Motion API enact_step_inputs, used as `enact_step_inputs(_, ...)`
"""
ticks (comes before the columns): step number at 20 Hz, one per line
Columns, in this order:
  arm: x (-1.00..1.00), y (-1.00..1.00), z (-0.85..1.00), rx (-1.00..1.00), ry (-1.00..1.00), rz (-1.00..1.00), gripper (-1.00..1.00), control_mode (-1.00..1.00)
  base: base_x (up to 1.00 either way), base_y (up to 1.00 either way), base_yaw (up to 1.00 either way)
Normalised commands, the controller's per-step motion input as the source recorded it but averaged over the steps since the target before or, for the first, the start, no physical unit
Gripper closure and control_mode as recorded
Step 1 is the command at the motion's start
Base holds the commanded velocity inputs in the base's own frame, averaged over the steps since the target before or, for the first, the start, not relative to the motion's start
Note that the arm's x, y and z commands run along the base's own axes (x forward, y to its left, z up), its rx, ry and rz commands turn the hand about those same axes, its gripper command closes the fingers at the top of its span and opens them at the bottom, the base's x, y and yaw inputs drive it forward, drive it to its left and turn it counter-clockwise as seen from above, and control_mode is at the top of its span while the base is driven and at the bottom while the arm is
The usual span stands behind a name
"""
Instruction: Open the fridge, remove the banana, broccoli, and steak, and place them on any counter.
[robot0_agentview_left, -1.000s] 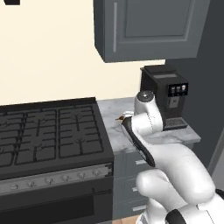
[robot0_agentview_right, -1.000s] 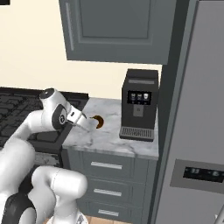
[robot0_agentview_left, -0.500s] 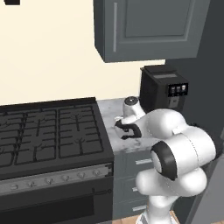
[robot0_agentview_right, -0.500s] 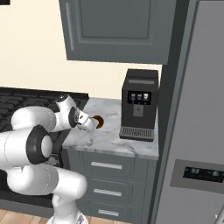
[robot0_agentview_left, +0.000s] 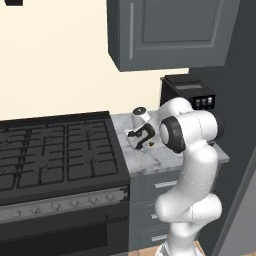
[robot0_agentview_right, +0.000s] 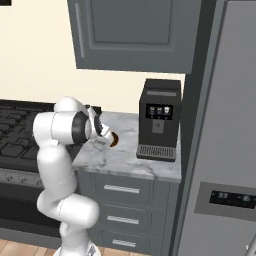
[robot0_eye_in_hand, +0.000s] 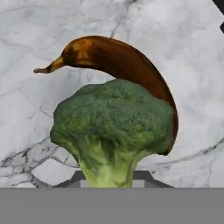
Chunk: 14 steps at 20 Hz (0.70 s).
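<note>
My gripper (robot0_eye_in_hand: 113, 178) is shut on the broccoli (robot0_eye_in_hand: 114, 127), a green floret whose pale stalk sits between the two dark fingertips (robot0_eye_in_hand: 78, 177). Just beyond it a brown, overripe banana (robot0_eye_in_hand: 118, 57) lies on the marbled counter (robot0_eye_in_hand: 39, 65). From the base, the gripper (robot0_agentview_left: 139, 139) hangs low over the counter (robot0_agentview_left: 150, 161) beside the banana (robot0_agentview_left: 150, 144). The banana (robot0_agentview_right: 114, 140) also peeks out past the hand on the counter (robot0_agentview_right: 125, 161). The grey fridge (robot0_agentview_right: 232, 115) stands at the right with its dark dispenser panel. The steak is out of view.
A black coffee machine (robot0_agentview_left: 191, 97) (robot0_agentview_right: 159, 125) stands at the back of the counter, right of the gripper. The black gas stove (robot0_agentview_left: 55, 155) (robot0_agentview_right: 15, 142) borders the counter on the left. A grey wall cabinet (robot0_agentview_left: 170, 30) hangs overhead. Drawers (robot0_agentview_right: 120, 200) sit below.
The arm has swung its body up and in toward the counter. The gripper has shifted slightly left while staying low beside the banana.
</note>
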Motion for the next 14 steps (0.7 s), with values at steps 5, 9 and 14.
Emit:
enact_step_inputs(5, 0.88, 0.00, -0.74, 0.00, -0.02, 0.00, 1.00, -1.00, 0.00, 0.00, 0.00)
enact_step_inputs(9, 0.36, -0.03, -0.18, -0.04, -0.01, -0.02, -1.00, -1.00, 0.00, 0.00, 0.00)
enact_step_inputs(14, -0.10, -0.25, 0.27, -0.04, -0.06, -0.09, -1.00, -1.00, 0.00, 0.00, 0.00)
